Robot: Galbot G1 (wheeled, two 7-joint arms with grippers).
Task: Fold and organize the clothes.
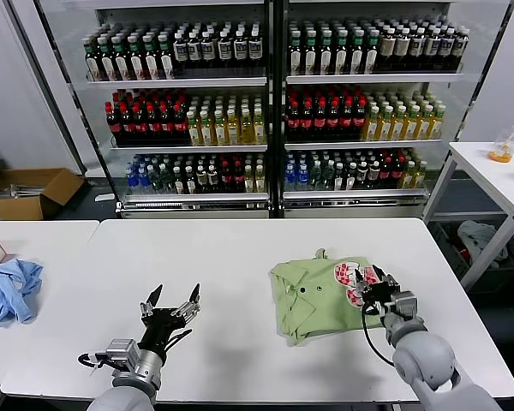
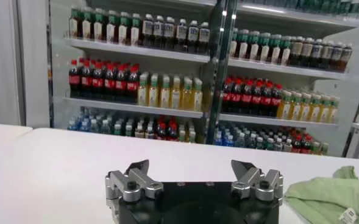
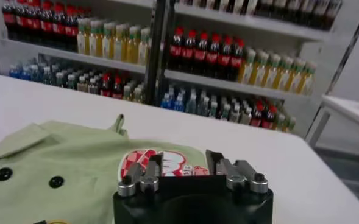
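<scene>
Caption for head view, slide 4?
Right gripper open over folded green shirt; left gripper open, idle above table.

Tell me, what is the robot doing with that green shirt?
The robot is folding a green shirt on a white table. The shirt already lies bunched into a rough square. The right gripper sits at the shirt's edge by the red-and-white picture, fingers apart with nothing between them. The left gripper waits open above the bare table, away from the shirt. A blue cloth lies on the next table.

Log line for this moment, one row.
shirt: folded on table | right pincer: open, over shirt's printed edge, nothing held | left pincer: open, idle above table
</scene>
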